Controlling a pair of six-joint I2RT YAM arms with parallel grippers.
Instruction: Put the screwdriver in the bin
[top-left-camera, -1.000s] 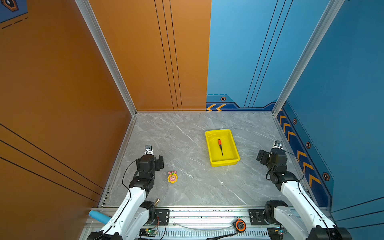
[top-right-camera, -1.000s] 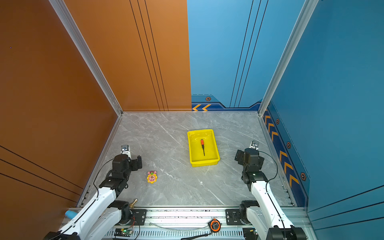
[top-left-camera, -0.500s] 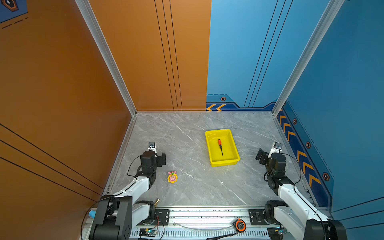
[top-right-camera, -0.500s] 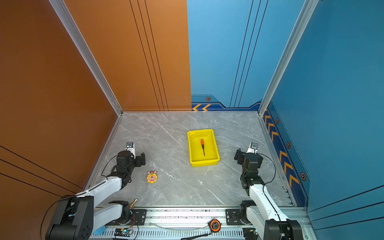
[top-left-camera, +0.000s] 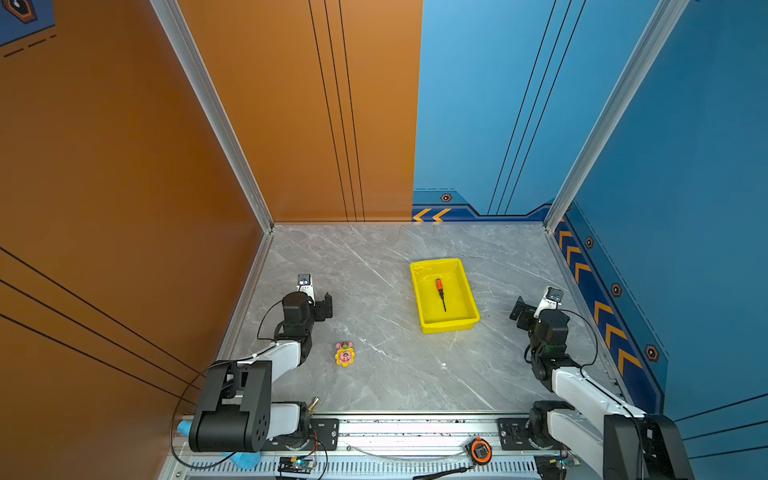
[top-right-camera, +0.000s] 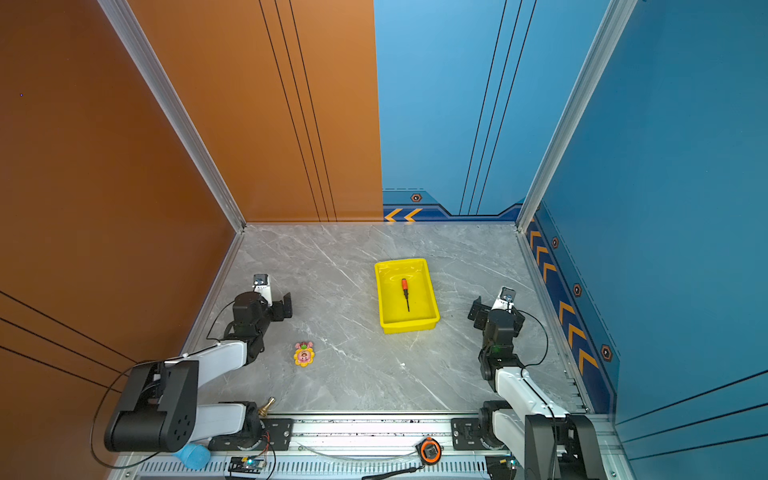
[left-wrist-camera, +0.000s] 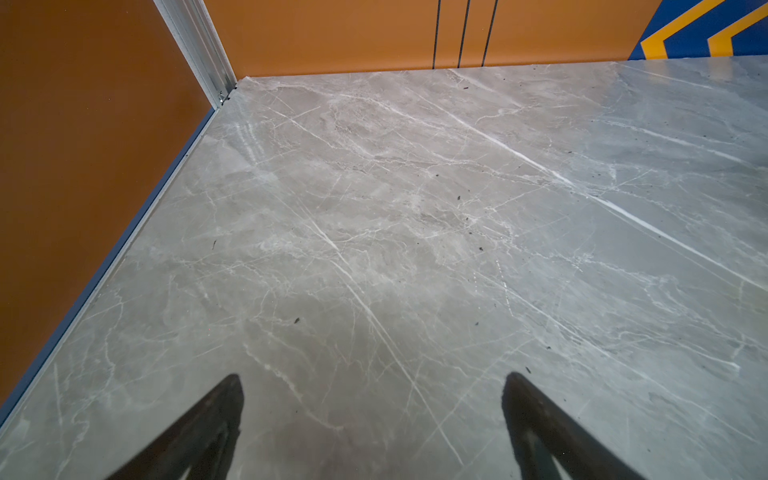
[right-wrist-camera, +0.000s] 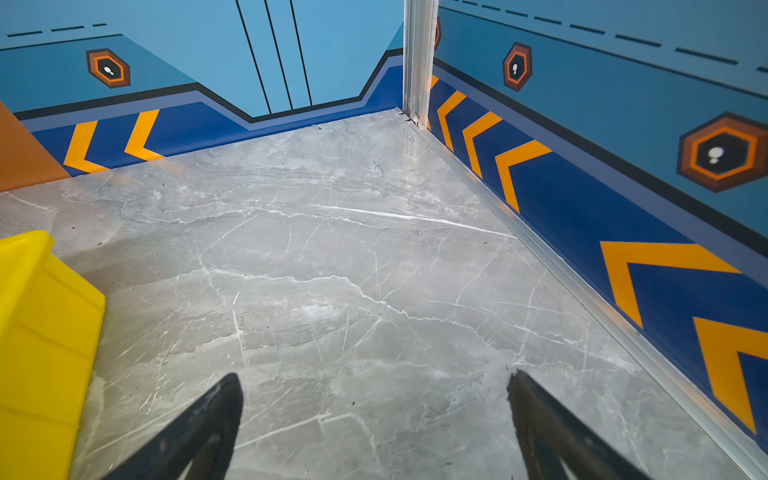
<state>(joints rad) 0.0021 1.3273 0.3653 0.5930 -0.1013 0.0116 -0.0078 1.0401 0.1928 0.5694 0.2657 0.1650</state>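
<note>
Two arms, both parked low near the bottom of both top views, and nothing is being held by either. The screwdriver (top-left-camera: 440, 292) is already lying flat inside the bin (top-left-camera: 417, 291), orange handle toward the top of the frame, shaft pointing down, roughly along the bin's long side, so the task looks done. The bin sits right of centre on the marble surface (top-left-camera: 374, 291).

The left gripper (left-wrist-camera: 372, 419) is seen with its jaws spread wide over bare surface in the left wrist view. Same story for the right gripper (right-wrist-camera: 374, 419): jaws released and empty, with just a yellow corner of the bin caught at the left edge of the right wrist view. Both are kept well apart from the bin, probably so it isn't bumped.

One flower-shaped toy (top-left-camera: 344, 354) is left lying at lower centre-left, near the left arm, untouched.
</note>
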